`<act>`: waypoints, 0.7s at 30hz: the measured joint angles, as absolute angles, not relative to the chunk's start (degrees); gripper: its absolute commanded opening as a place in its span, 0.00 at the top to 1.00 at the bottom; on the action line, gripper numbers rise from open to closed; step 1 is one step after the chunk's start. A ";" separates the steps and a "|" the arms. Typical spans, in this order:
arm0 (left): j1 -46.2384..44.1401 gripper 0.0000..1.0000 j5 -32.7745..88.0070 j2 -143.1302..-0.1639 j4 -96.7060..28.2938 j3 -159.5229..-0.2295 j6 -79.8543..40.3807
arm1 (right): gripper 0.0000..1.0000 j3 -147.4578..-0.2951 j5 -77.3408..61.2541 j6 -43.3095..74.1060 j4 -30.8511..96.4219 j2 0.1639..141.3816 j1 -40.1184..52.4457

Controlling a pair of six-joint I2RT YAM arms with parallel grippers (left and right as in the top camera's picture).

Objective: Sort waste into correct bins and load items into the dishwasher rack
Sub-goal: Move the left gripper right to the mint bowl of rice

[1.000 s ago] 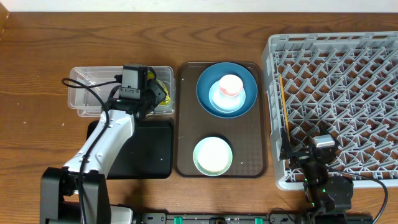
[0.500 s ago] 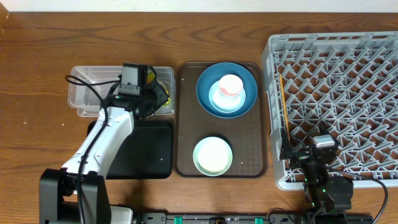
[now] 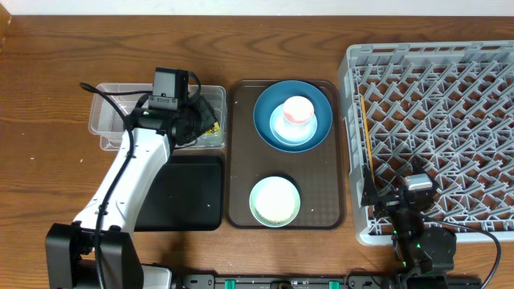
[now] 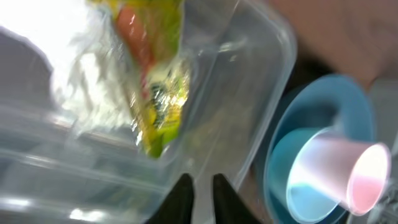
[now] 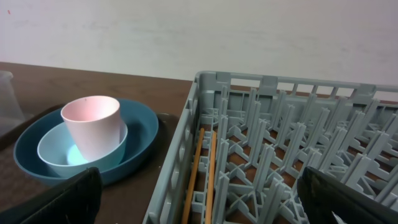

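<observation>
the left gripper hangs over the clear tub, jaws nearly together with nothing between them. the yellow-green snack wrapper lies inside the tub, sorted as waste. the right gripper sits spread wide and empty by the dishwasher rack, probably ready for the pink cup.

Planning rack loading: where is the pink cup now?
Overhead, the pink cup stands inside the light-blue bowl on the dark-blue plate, at the far end of the brown tray.

Brown wooden table, pale wall
</observation>
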State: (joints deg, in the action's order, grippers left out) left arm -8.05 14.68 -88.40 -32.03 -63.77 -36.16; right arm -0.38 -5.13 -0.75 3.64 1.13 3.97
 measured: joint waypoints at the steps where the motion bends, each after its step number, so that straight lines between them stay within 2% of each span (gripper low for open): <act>1: -8.19 0.90 14.72 -88.40 -34.30 -64.55 -35.64 | 0.01 -0.38 -5.10 -0.75 3.64 1.13 3.97; 4: -9.67 0.91 14.55 -88.14 -42.17 -68.29 -32.47 | 0.01 -0.38 -5.13 -0.75 3.64 1.13 3.97; 8: -14.55 0.91 11.81 -84.62 -46.63 -71.24 -29.65 | 0.01 -0.38 -5.13 -0.75 3.64 1.13 3.97; 14: -26.02 0.91 9.65 -76.29 -53.36 -72.40 -29.47 | 0.01 -0.38 -5.13 -0.75 3.64 1.13 3.97; 21: -42.44 0.85 8.84 -78.83 -56.01 -72.44 -31.55 | 0.01 -0.38 -5.13 -0.75 3.64 1.13 3.97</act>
State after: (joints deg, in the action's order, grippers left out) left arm -42.44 8.84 -78.83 -56.01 -72.44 -31.55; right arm -0.38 -5.13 -0.75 3.64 1.13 3.97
